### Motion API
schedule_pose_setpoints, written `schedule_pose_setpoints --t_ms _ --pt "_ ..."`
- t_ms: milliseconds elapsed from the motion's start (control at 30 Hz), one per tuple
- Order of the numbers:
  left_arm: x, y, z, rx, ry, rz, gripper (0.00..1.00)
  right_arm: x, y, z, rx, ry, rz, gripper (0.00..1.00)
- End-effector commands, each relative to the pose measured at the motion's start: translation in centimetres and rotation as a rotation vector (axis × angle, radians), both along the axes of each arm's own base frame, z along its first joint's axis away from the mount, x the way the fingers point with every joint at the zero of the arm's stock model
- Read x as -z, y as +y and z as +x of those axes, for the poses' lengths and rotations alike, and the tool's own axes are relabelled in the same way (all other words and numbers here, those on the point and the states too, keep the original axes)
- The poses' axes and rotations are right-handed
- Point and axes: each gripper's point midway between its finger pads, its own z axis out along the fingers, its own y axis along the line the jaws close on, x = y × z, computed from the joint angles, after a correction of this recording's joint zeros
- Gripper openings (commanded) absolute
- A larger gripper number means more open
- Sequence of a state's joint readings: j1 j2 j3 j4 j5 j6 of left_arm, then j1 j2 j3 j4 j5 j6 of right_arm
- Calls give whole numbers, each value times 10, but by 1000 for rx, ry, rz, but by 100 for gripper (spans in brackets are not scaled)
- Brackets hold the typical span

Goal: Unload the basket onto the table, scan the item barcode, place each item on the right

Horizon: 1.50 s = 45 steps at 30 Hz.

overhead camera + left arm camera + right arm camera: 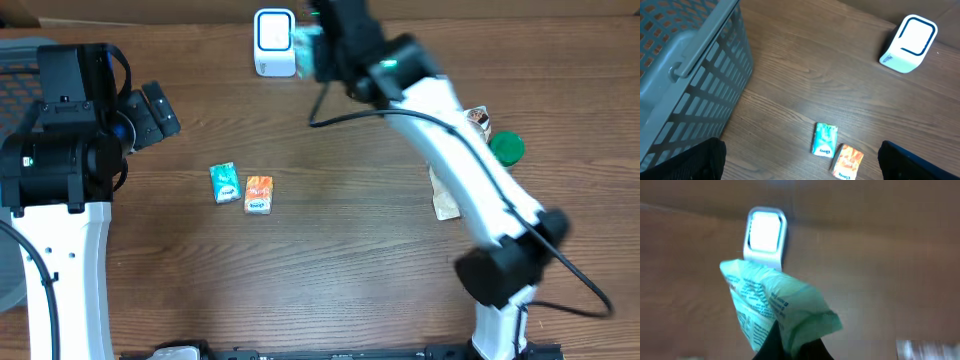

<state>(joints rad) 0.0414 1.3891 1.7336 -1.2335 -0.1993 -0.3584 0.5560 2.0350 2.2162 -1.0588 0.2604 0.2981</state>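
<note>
A pale green printed packet [775, 305] is pinched at its lower edge in my right gripper [792, 342], which is shut on it. It hangs just in front of the white barcode scanner [765, 235], whose window glows. From overhead, the packet [305, 45] sits right beside the scanner [274, 42] at the table's far edge, with the right gripper [320, 55] holding it. My left gripper [155, 112] hovers at the left, open with nothing between its fingers [920, 162]. The scanner [907, 44] also shows in the left wrist view.
A teal tissue pack [224, 183] and an orange one [258, 194] lie side by side left of centre. A grey mesh basket [690, 75] stands at the far left. A green round thing [506, 148], a snack packet [478, 118] and a beige packet [445, 200] lie by the right arm.
</note>
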Motion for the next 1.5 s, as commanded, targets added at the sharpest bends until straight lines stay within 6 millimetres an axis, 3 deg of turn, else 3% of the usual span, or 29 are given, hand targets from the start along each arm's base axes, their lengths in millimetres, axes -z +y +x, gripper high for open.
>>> schedule_pose_setpoints --t_ms 0,167,267,500,667,733,867,933,1067,1167,1267,1467 --pt "-8 3 -3 6 -20 23 100 1 -34 -25 175 185 186 4" --pt "-8 3 -3 6 -20 23 100 53 -98 -53 340 427 71 4" --pt "-8 3 -3 6 -20 23 100 87 -132 -61 418 524 30 4" --pt "-8 3 -3 6 -20 23 99 164 -183 -68 540 633 4 4" --pt "-8 3 -3 6 -20 23 100 196 -221 -84 631 685 -49 4" --pt "-8 3 -3 6 -20 23 100 200 -234 -90 655 702 -66 14" --pt "-8 3 -3 6 -20 23 99 200 -244 -93 643 721 -79 54" --pt "-8 3 -3 6 -20 23 100 200 -245 -94 621 728 -92 63" --pt "-8 3 -3 6 -20 23 100 197 -243 -93 579 730 -99 66" --pt "-8 3 -3 6 -20 23 100 180 -231 -86 517 726 -51 67" --pt "-8 3 -3 6 -20 23 99 161 -200 -76 406 718 76 67" --pt "-8 3 -3 6 -20 23 99 143 -104 -69 78 708 316 64"
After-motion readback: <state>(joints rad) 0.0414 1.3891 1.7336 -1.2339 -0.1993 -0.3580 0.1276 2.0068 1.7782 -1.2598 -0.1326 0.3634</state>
